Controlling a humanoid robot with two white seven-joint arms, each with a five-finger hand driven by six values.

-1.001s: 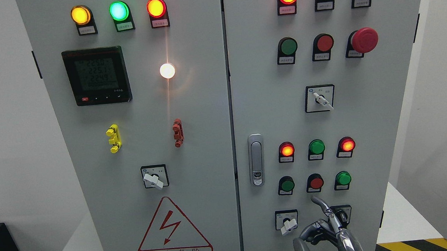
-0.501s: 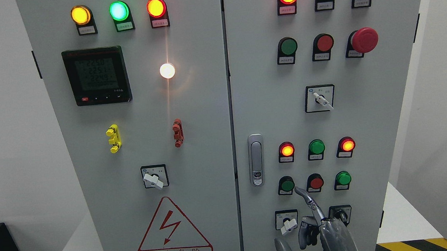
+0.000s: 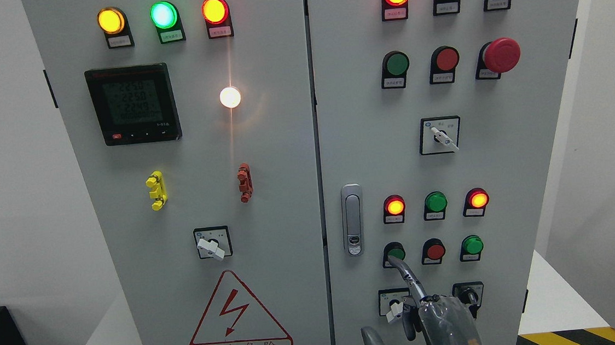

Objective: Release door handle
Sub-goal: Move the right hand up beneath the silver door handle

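The robot hand [image 3: 423, 317] is below and right of the door handle [image 3: 352, 220].

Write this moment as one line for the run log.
right hand: low on right door, index finger up, holding nothing | door handle: flush, untouched | left hand: not in view | doors: shut

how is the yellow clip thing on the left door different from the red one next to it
The yellow clip is bright yellow; the red clip is dull red. The yellow clip sits further left, below the black meter; the red clip sits below the glowing white lamp. The yellow clip looks slightly larger than the red clip. Both are upright, at the same height on the left door.
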